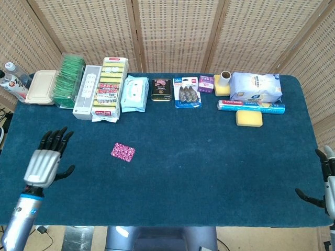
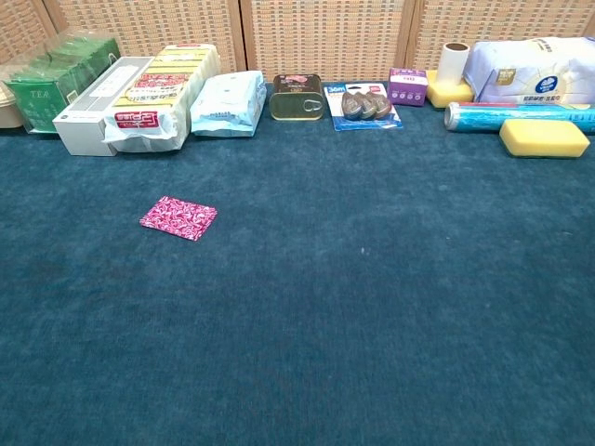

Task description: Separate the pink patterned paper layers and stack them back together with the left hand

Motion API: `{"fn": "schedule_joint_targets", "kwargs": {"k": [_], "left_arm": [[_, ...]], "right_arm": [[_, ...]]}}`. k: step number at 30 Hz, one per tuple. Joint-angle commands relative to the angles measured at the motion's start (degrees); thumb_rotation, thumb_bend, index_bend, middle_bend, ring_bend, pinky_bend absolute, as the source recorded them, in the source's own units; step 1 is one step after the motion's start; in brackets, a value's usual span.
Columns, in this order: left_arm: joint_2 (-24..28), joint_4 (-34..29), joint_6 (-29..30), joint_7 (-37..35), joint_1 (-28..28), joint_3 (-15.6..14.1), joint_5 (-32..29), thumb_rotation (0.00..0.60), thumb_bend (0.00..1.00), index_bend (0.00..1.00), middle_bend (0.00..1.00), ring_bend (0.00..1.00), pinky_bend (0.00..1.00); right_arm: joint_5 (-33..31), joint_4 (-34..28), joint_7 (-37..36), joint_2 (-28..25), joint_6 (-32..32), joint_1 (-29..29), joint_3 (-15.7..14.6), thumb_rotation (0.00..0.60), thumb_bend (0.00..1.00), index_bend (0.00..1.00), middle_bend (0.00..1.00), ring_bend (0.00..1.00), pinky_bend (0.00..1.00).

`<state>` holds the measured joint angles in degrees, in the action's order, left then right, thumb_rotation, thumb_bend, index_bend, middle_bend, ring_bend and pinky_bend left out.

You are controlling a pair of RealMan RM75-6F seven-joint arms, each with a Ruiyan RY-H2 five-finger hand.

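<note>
The pink patterned paper (image 1: 123, 152) lies flat on the blue table cloth (image 1: 199, 167), left of centre; the chest view shows the pink patterned paper (image 2: 178, 217) as one neat stack with nothing touching it. My left hand (image 1: 46, 159) hovers well to the left of the paper near the table's left edge, fingers spread apart and empty. Only in the head view does it appear. My right hand (image 1: 325, 180) shows partly at the far right edge, fingers apart, holding nothing.
Along the back edge stand a green tea box (image 1: 69, 79), a white box (image 1: 86, 91), a yellow sponge pack (image 1: 109, 86), wipes (image 1: 134, 93), a tin (image 1: 161, 89), a blister pack (image 1: 187, 92), a foil roll (image 1: 251, 107) and a yellow sponge (image 1: 248, 118).
</note>
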<state>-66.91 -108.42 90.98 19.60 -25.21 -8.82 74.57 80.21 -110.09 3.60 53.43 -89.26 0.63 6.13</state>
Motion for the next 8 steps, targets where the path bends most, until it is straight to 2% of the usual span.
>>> {"fn": "schedule_joint_targets", "kwargs": {"k": [1,4,8], "left_arm": [[0.4,5.3,8.6,-8.0,8.3,-4.1,7.7,0.600,0.21,0.00,0.00,0.00,0.03],[0.4,8.0,11.6,-12.2,12.1,-4.5,10.0,0.600,0.21,0.00,0.00,0.00,0.03],[1.7,9.1,11.4,-15.1,14.0,-4.2,10.9,0.600,0.21,0.00,0.00,0.00,0.03]], "right_arm": [[0.4,0.4,2.1,0.7,-0.2,-0.2,-0.1,0.600,0.01,0.00,0.00,0.00,0.00],[0.9,0.4,3.2,1.4,-0.7,-0.1,-0.3,0.600,0.01,0.00,0.00,0.00,0.00],[1.1,0.5,3.8,1.9,-0.7,-0.1,-0.4,0.600,0.01,0.00,0.00,0.00,0.00]]}}
